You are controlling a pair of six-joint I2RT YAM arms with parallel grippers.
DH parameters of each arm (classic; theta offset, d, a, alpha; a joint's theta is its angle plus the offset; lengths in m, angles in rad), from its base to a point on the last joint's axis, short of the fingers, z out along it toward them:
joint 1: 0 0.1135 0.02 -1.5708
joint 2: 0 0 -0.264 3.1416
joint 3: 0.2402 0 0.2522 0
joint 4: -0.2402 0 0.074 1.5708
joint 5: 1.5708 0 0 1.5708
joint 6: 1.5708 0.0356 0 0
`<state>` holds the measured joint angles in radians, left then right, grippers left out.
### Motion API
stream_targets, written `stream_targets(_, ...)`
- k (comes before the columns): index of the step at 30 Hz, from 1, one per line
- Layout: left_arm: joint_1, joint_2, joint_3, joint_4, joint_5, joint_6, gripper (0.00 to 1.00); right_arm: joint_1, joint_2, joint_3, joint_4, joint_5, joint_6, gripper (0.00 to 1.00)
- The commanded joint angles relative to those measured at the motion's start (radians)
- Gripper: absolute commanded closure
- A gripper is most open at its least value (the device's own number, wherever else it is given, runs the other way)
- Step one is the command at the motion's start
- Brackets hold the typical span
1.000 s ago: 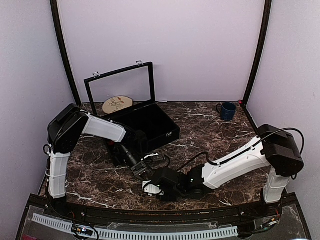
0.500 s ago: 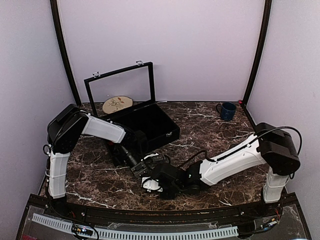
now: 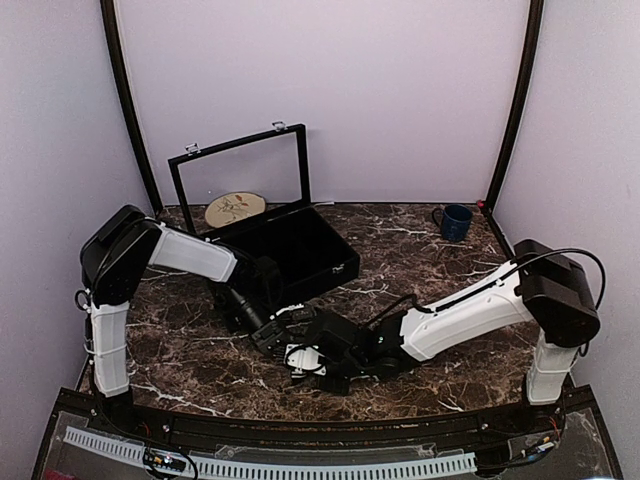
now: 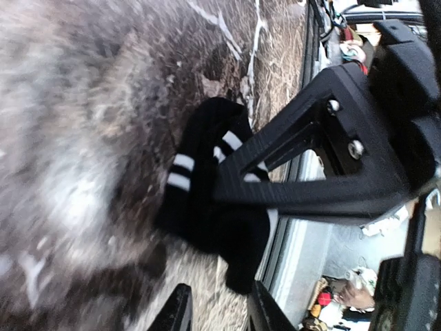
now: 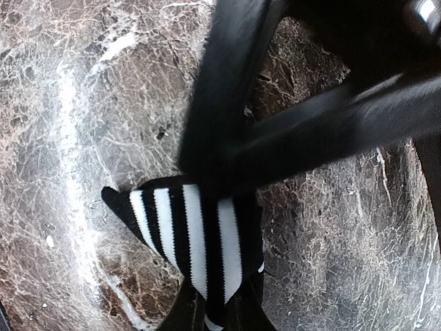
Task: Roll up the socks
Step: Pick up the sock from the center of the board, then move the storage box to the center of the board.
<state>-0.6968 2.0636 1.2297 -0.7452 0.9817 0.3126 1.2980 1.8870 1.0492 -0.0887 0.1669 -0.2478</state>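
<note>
Right wrist view: black fabric ankle sock with white stripes (image 5: 200, 234) lies bunched on dark marble tabletop (image 5: 62, 103), on the arm-base side of the open black lidded case (image 3: 300, 255). Right gripper (image 5: 210, 310) is clenched on the sock's folded edge, likely pinning the roll. Left gripper (image 4: 219, 314) has its fingers parted and empty just beside the sock, probably free for a fresh hold.
</note>
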Motion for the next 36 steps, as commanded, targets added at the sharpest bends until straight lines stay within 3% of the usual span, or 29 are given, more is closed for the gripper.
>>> stream_targets(1, 0.017, -0.13, -0.029, 0.045, -0.093, -0.052, 0.69, -0.01, -0.015, -0.009, -0.1, -0.045, 0.046, 1.0)
stream_targets(6, 0.025, -0.238, -0.048, 0.107, -0.184, -0.111, 0.68, -0.014, -0.026, 0.012, -0.154, -0.05, 0.075, 1.0)
stream_targets(16, 0.03, -0.523, -0.109, 0.203, -0.551, -0.236, 0.69, -0.033, -0.098, 0.112, -0.262, -0.071, 0.189, 1.0)
stream_targets(27, 0.041, -0.92, -0.248, 0.309, -1.143, -0.415, 0.69, -0.059, -0.027, 0.464, -0.43, -0.051, 0.258, 1.0)
stream_targets(31, 0.043, -1.026, -0.315, 0.327, -1.274, -0.498, 0.68, -0.092, 0.076, 0.673, -0.484, -0.058, 0.247, 1.0)
stream_targets(36, 0.047, -1.046, -0.353, 0.298, -1.321, -0.592, 0.69, -0.111, 0.257, 0.962, -0.549, -0.053, 0.228, 1.0)
